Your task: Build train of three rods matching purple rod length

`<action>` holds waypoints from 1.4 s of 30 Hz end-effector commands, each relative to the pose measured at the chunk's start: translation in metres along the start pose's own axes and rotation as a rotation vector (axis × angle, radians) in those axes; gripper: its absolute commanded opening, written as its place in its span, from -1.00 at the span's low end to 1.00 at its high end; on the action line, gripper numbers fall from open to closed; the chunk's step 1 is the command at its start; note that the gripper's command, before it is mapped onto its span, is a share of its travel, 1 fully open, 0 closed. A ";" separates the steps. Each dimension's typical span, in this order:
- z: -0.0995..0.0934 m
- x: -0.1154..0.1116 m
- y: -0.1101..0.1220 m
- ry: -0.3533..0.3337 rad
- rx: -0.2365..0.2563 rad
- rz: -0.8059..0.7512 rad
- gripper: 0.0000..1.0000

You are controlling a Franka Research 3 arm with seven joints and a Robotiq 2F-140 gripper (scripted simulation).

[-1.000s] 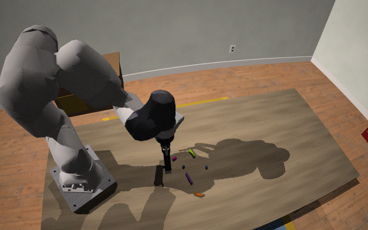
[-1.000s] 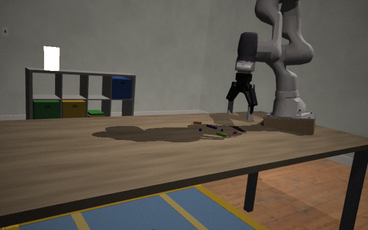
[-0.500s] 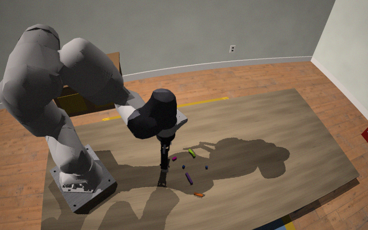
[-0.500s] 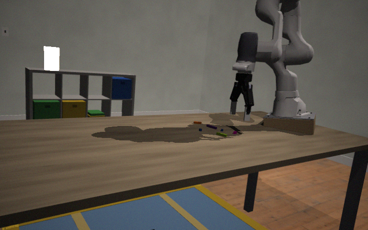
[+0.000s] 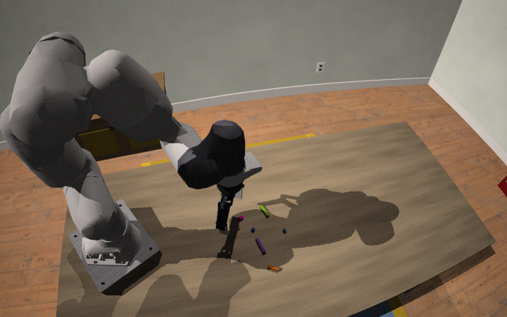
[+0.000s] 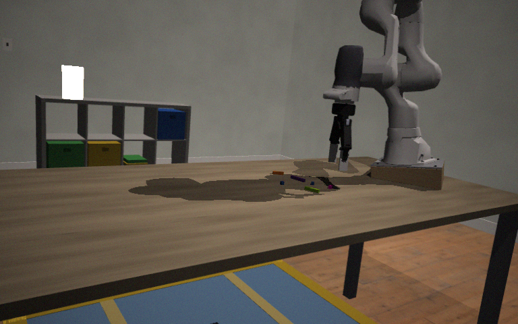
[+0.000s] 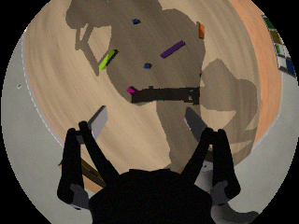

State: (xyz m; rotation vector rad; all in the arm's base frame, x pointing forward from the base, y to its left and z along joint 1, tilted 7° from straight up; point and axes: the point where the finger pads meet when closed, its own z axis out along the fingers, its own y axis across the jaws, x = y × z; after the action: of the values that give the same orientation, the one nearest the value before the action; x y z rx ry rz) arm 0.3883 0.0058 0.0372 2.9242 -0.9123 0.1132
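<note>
My gripper (image 6: 338,166) (image 7: 146,113) is open and empty above the table, on the robot-base side of the rods. The purple rod (image 5: 260,246) (image 6: 297,178) (image 7: 173,49) lies flat. The orange rod (image 5: 273,268) (image 6: 278,173) (image 7: 201,31) lies beyond it. The lime rod (image 5: 264,211) (image 6: 311,189) (image 7: 107,59) lies on the opposite side. The magenta rod (image 5: 240,218) (image 6: 330,186) (image 7: 131,91) lies nearest the gripper. One blue rod (image 5: 252,230) (image 6: 312,183) (image 7: 147,65) lies between magenta and purple; another blue rod (image 5: 284,230) (image 6: 281,183) (image 7: 135,21) lies farther out. All rods lie apart.
The rods lie on the wooden table (image 5: 373,160) (image 6: 152,225), mostly within the arm's shadow. The robot base (image 5: 111,242) (image 6: 407,175) stands at one end of the table. A shelf (image 6: 114,101) with coloured boxes stands beyond the table.
</note>
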 end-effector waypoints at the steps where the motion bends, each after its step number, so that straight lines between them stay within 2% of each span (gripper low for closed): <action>1: 0.000 0.001 -0.004 0.019 -0.009 0.166 1.00; 6: 0.001 0.001 -0.006 0.018 -0.008 0.233 1.00; 42: 0.001 0.001 -0.006 0.018 -0.008 0.234 1.00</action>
State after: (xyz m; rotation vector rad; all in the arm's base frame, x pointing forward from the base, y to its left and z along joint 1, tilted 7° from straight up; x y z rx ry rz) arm 0.3918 0.0103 0.0367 2.7987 -1.2333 0.1445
